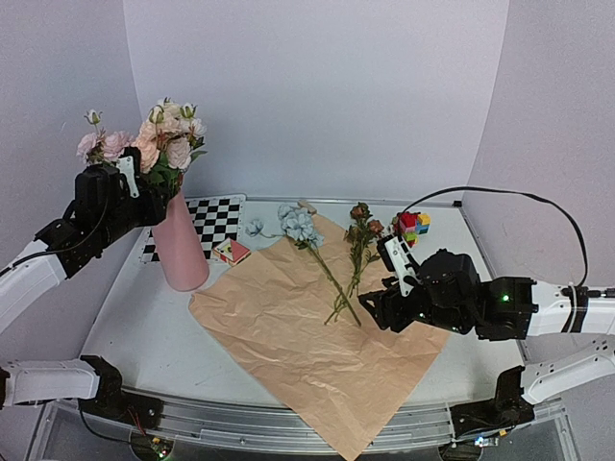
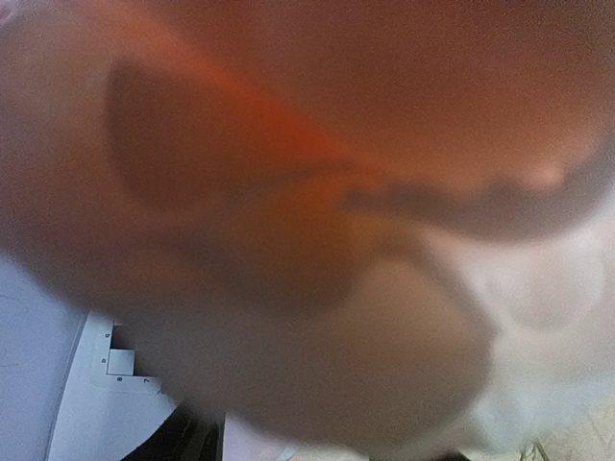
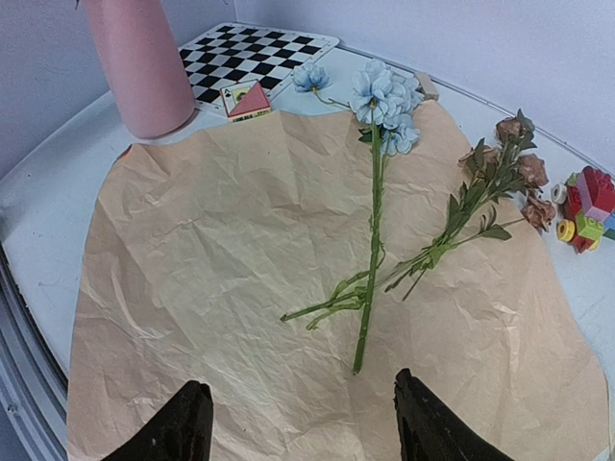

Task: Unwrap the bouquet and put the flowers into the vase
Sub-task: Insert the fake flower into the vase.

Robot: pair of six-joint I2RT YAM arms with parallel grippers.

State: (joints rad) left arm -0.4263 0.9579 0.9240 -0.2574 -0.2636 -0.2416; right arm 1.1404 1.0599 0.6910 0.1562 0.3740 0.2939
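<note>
The pink vase (image 1: 183, 252) stands at the back left and holds a bunch of peach-pink and white flowers (image 1: 159, 134). My left gripper (image 1: 154, 187) is right at the stems above the vase mouth. Blurred pink petals (image 2: 317, 192) fill the left wrist view and hide its fingers. The kraft paper (image 1: 307, 331) lies flat and unwrapped. A pale blue flower (image 3: 384, 96) and a rust-brown sprig (image 3: 519, 173) lie on it with their stems crossed. My right gripper (image 3: 306, 427) is open just short of those stem ends, with nothing between its fingers.
A checkerboard mat (image 1: 216, 221) and a small card (image 1: 233, 252) lie behind the vase (image 3: 144, 67). A colourful toy-brick block (image 1: 411, 226) sits at the paper's far right corner. A small blue bloom (image 3: 309, 77) lies near the mat. The paper's near corner overhangs the table's front edge.
</note>
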